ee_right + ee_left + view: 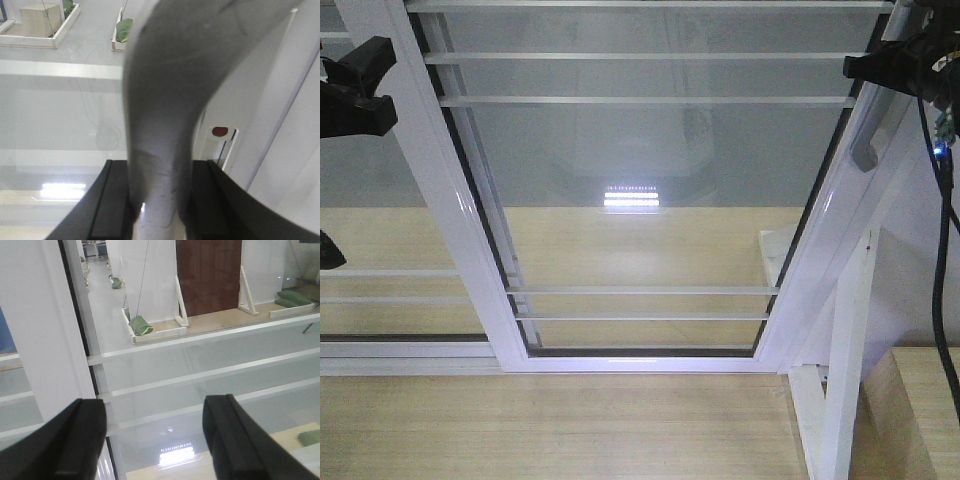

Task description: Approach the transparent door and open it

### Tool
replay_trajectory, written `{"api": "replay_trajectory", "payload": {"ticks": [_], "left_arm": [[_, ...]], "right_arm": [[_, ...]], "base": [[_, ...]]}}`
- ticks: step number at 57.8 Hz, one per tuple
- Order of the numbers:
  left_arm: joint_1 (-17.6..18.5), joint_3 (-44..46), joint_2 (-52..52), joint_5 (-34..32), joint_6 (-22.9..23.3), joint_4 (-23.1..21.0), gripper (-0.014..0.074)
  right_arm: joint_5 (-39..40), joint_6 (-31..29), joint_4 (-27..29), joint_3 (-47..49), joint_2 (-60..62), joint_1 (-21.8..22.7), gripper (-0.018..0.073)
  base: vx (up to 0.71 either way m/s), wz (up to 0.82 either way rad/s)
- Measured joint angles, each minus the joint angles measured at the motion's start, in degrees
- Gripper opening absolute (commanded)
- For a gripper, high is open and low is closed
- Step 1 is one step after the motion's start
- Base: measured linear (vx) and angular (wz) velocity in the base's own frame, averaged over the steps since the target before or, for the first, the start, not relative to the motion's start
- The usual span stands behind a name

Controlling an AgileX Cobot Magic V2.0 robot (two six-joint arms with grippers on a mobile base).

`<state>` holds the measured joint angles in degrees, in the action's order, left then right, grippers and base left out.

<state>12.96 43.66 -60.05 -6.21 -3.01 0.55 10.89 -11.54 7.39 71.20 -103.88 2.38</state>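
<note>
Right end effector [157,200] clamps the transparent door [640,200] — by its grey handle [170,90].

**Right side.** Between the fingers [116,205] of your right gripper [160,200], the grey handle [165,100] fills the whole gap, so nothing else fits there. The lock plate [220,134] stands just beyond the right-hand finger.

**Left side.** The gap between the fingers of your left gripper [155,440] is free. Ahead of the fingertips, the door glass [215,390] and its white bars [200,374] bar passage. A white post [50,340] stands beyond the left-hand finger.

Pale wood floor [560,420], a bright light glare [632,197], green sandbags [141,325] beyond.
</note>
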Motion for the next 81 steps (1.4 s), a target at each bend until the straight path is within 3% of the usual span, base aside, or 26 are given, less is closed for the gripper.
{"api": "replay_trajectory", "payload": {"ticks": [23,56,81], "left_arm": [[0.0,0.0,0.0,0.0,0.0,0.0,0.0539],[0.0,0.0,0.0,0.48,0.0,0.0,0.0538],[0.0,0.0,0.0,1.25,0.05,0.0,0.0538]], "right_arm": [[-0.36,-2.13,2.09,-0.06,0.44,-4.45,0.0083],[0.19,-3.21,0.57,0.25,0.49,-17.82,0.0086],[-9.94,-3.39,0.11,0.04,3.79,-24.81,0.0086]], "base": [[0.0,0.0],[0.0,0.0],[0.0,0.0]]}}
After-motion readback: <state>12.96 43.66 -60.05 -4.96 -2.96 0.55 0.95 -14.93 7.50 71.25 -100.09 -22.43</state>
